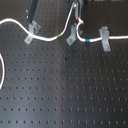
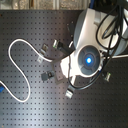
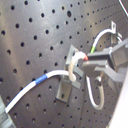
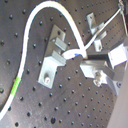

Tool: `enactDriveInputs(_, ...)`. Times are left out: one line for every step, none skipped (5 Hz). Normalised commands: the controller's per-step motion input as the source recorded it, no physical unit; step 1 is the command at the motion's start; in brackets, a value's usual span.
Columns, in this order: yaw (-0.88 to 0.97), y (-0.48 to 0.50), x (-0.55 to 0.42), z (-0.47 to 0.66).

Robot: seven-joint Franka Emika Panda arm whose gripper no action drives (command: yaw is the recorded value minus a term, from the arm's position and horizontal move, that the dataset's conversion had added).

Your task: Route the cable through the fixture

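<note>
Closest to my wrist cameras sits my tool point(image 3: 86, 70), its dark fingers point(image 4: 97, 61) clenched on the cable point(image 3: 75, 64) right at the middle bracket point(image 4: 52, 59). In the first wrist view the white cord loops up over that bracket, and a green band point(image 3: 41, 78) marks the stretch running away from it. In the second wrist view a blue band point(image 4: 14, 86) shows on the other stretch, and a second bracket point(image 4: 93, 25) stands farther back.

In the first exterior view my tool point(image 1: 78, 19) comes down from above onto the middle bracket point(image 1: 73, 36). Its green band point(image 1: 59, 36) lies just to that bracket's side toward the first exterior view's left, and the blue band point(image 1: 85, 39) on the other side. From there the cable point(image 1: 45, 38) passes the left bracket point(image 1: 33, 31) and curls off toward the first exterior view's left edge; the other way it passes the right bracket point(image 1: 105, 37) and runs out at the right edge.

All of it rests on the tabletop point(image 1: 60, 95), a black plate with a regular grid of small holes. In the second exterior view my arm point(image 2: 87, 55), white with a glowing blue light, covers most of the fixtures; a wide loop of cable point(image 2: 15, 55) lies on the plate toward the second exterior view's left. Little of the room shows beyond the plate.
</note>
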Motion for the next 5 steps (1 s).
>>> enactDriveInputs(0.0, -0.008, -0.022, 0.0)
enactDriveInputs(0.0, -0.083, -0.224, 0.09)
enactDriveInputs(0.0, -0.106, -0.287, 0.04)
enactDriveInputs(0.0, -0.115, -0.37, 0.03)
enactDriveInputs(0.0, 0.006, -0.41, 0.03)
